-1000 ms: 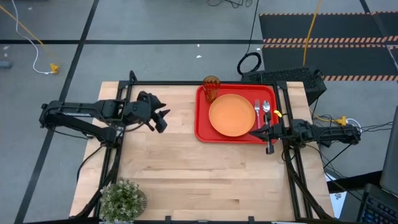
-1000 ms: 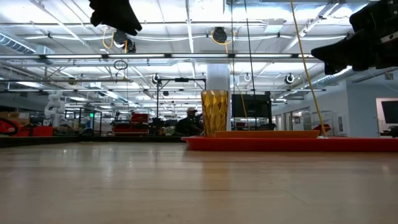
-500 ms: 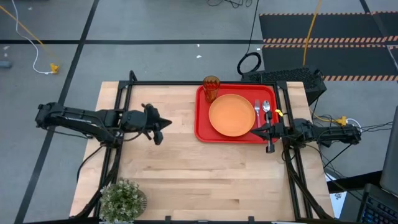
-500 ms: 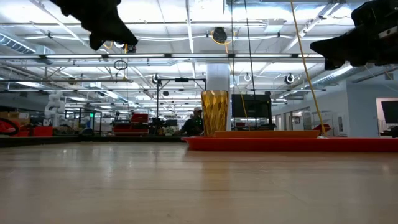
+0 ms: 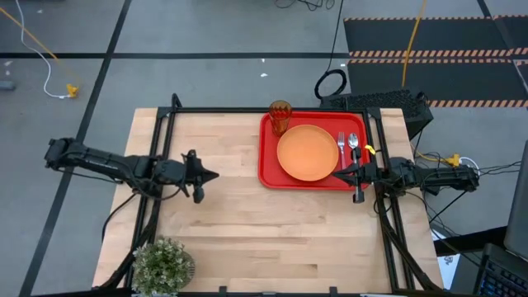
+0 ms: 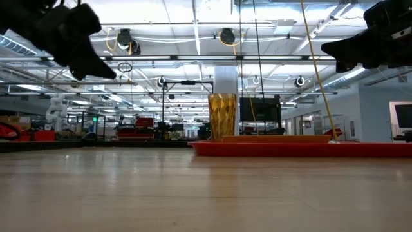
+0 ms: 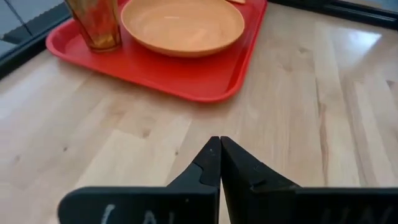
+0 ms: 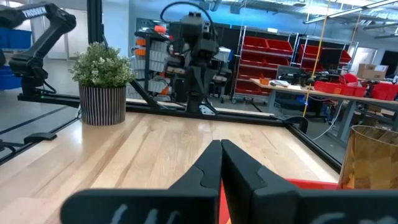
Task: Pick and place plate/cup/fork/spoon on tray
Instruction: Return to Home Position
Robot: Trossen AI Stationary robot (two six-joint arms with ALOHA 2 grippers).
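Table (image 5: 247, 231) right edge: tray (image 5: 268, 169) holds plate (image 5: 307, 153), cup (image 5: 280, 115), fork (image 5: 341, 147), spoon (image 5: 353, 144); left gripper (image 5: 211, 175), right gripper (image 5: 336, 176) closed, empty.

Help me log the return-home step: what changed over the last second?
The left gripper, shut and empty, pulled back from the tray toward the potted plant's side of the table, and sank lower in the low view. The right gripper stayed shut at the tray's right edge. The plate, cup, fork and spoon lie unmoved on the tray.
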